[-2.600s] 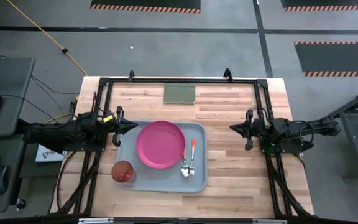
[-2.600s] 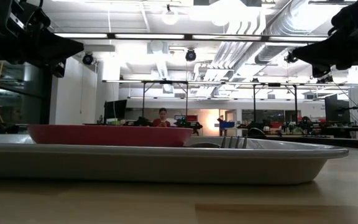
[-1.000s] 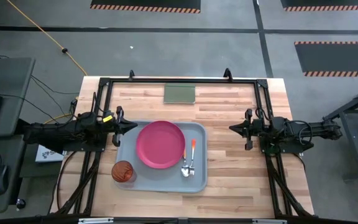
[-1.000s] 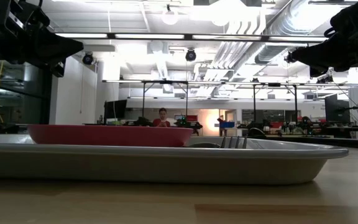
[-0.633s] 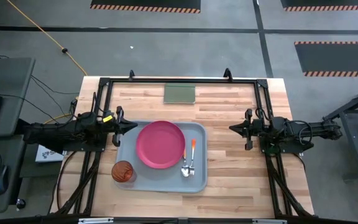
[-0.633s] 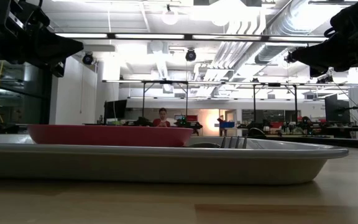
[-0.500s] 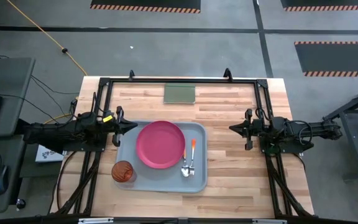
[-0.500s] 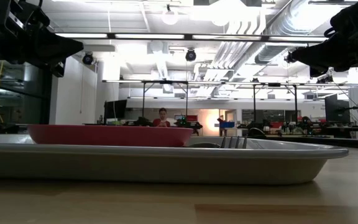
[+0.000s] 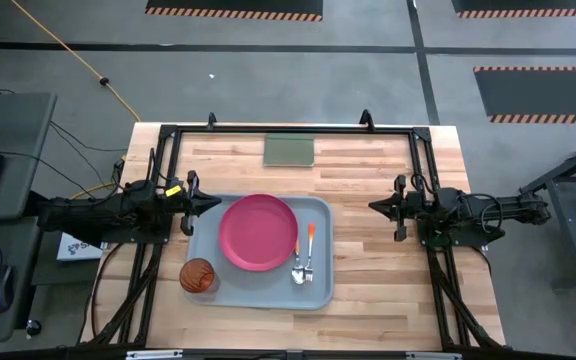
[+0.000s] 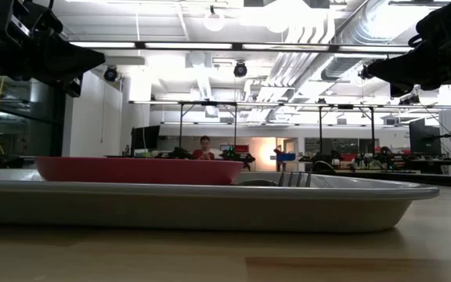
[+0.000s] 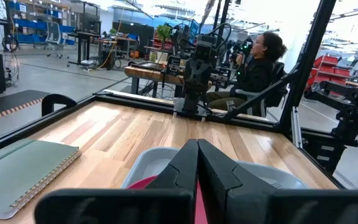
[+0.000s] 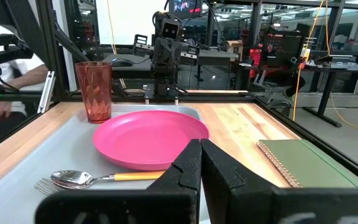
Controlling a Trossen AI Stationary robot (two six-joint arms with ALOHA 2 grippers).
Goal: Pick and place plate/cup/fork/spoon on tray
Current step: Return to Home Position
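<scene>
The grey-blue tray (image 9: 320,290) lies flat on the table. On it lie the pink plate (image 9: 258,232), the red-orange cup (image 9: 199,276) standing upright at its near left corner, and the spoon (image 9: 309,250) and fork (image 9: 297,270) side by side at its right. My left gripper (image 9: 218,203) is shut and empty, above the tray's far left corner. My right gripper (image 9: 372,207) is shut and empty, right of the tray. The right wrist view shows the plate (image 12: 151,138), the cup (image 12: 95,91) and the spoon (image 12: 98,178).
A flat green notebook (image 9: 289,150) lies at the table's far edge, behind the tray. A black frame (image 9: 268,130) runs around the table top. Bare wood lies between the tray and my right gripper. A person (image 11: 260,62) sits beyond the table.
</scene>
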